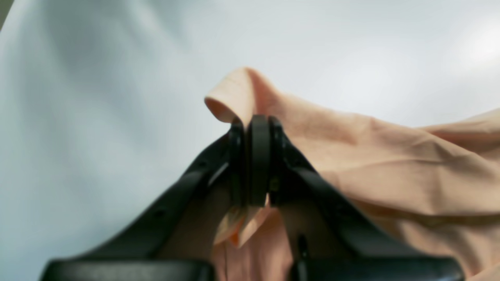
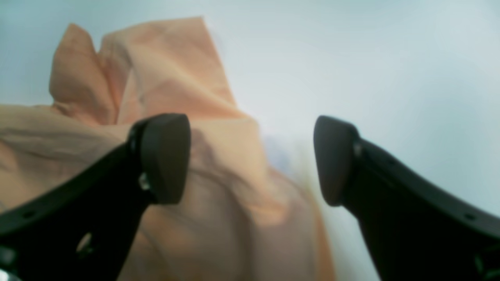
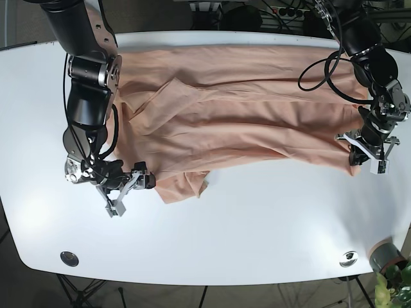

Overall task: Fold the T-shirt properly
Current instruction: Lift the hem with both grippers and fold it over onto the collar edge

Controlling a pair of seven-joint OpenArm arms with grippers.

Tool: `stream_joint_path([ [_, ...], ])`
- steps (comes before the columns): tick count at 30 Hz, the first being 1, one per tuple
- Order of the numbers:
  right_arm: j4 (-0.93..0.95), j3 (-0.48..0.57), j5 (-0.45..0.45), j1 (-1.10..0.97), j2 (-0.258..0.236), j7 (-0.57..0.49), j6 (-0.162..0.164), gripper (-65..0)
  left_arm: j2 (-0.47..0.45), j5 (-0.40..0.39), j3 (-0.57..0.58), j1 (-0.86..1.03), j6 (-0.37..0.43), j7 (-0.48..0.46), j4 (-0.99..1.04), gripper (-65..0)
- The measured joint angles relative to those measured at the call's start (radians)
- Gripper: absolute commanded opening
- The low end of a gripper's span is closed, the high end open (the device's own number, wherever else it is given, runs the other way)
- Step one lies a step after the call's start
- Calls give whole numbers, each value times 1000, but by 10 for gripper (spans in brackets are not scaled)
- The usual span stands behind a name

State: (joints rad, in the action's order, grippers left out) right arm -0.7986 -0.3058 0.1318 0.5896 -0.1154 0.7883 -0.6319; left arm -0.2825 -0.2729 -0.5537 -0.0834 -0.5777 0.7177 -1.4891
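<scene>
A peach T-shirt [image 3: 237,122] lies spread and wrinkled across the far half of the white table [image 3: 257,237]. On the right of the base view, my left gripper [image 3: 357,158] is at the shirt's right edge. The left wrist view shows this gripper [image 1: 256,128] shut on a pinched fold of the shirt [image 1: 390,168], with a corner curling over above the fingers. My right gripper [image 3: 144,180] is at the shirt's front left corner. In the right wrist view it [image 2: 250,160] stands open, and the shirt [image 2: 168,66] lies under its left finger [image 2: 164,156].
A grey pot with a green plant [image 3: 385,260] sits off the table's front right corner. Two round silver fittings [image 3: 69,258] [image 3: 349,258] are set near the front edge. Cables and dark equipment [image 3: 282,13] crowd the space behind the table.
</scene>
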Motion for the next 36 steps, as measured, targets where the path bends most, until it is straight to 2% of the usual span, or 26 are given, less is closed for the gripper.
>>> stream_joint_path([
  [2,26,0,-21,5,12,-13,3,-182,0,-1,0,0,0,0,1,-650],
  [5,33,0,-41,0,27,-42,2,-274,0,-1,0,0,0,0,2,-650],
  [7,34,-1,-53,0,32,-49,1,-422,0,-1,0,0,0,0,2,-650],
  [10,34,-1,-54,-1,32,-52,8,-609,0,0,0,0,0,0,2,-650],
  [11,34,-2,-54,0,32,-52,16,-636,0,0,0,0,0,0,2,-650],
  [14,34,-1,-51,0,32,-53,26,-614,0,0,-1,-2,0,0,2,-650],
  [21,2,-2,-49,-5,16,-42,21,-631,0,-6,-2,-7,-1,0,2,-650],
  [27,-198,-4,-42,-30,-2,59,18,-631,7,-17,-4,-48,-7,8,-46,-650],
  [36,-611,-4,-23,-169,6,241,8,-631,7,-17,0,-45,-8,1,-98,-650],
])
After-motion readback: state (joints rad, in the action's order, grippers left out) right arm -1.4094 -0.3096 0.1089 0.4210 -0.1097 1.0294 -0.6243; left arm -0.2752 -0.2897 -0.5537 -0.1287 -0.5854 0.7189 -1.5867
